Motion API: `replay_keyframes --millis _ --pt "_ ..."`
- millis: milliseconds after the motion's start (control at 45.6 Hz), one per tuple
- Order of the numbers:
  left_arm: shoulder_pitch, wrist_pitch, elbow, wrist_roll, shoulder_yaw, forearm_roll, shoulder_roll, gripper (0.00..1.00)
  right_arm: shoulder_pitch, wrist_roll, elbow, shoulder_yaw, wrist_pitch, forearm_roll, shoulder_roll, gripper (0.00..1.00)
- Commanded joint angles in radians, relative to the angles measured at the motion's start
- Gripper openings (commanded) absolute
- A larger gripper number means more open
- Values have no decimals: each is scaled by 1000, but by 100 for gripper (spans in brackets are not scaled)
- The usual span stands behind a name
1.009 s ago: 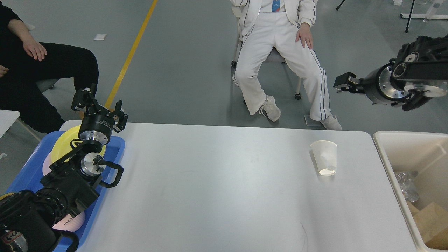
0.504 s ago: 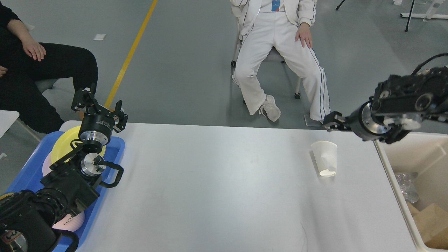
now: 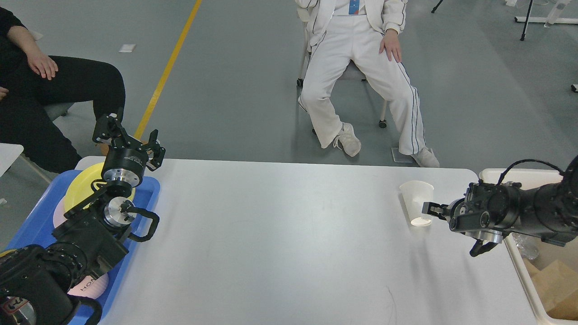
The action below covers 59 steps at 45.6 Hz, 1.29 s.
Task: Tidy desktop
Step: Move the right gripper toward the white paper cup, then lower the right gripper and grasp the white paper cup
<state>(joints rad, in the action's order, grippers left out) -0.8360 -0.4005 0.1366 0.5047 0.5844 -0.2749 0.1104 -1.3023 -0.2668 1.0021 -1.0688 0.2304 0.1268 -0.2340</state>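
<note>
Desktop (image 3: 280,243): large white rectangular tabletop, smooth, faintly glossy, rounded corners; fills the lower centre of the head view.

Paper cup (image 3: 418,202): white, lying on its side, on the desktop toward 2 o'clock.

Right gripper (image 3: 430,210): enters from 3 o'clock, low over the desktop, tip at the cup's right side; fingers too dark and small to separate, so spread or contact cannot be told.

Left gripper (image 3: 128,135): at 10 o'clock, fingers spread apart, holding nothing, above a blue tray (image 3: 149,192) containing a yellow plate (image 3: 81,187).

Cream bin (image 3: 533,275): at the desktop's 4 o'clock edge.
</note>
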Motion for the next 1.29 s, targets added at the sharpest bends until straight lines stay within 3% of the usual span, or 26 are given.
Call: replay_keyframes --millis 0,526,658,1272 --pt "0 0 0 0 0 -1 0 96 43 0 -63 1 23 2 36 99" --pt "0 0 0 0 0 -1 0 96 43 3 -77 1 46 17 62 100" --pt "0 0 0 0 0 0 0 96 67 4 -99 1 93 100 107 100" --pt "0 0 0 0 0 0 0 96 270 11 -393 3 106 197 179 98"
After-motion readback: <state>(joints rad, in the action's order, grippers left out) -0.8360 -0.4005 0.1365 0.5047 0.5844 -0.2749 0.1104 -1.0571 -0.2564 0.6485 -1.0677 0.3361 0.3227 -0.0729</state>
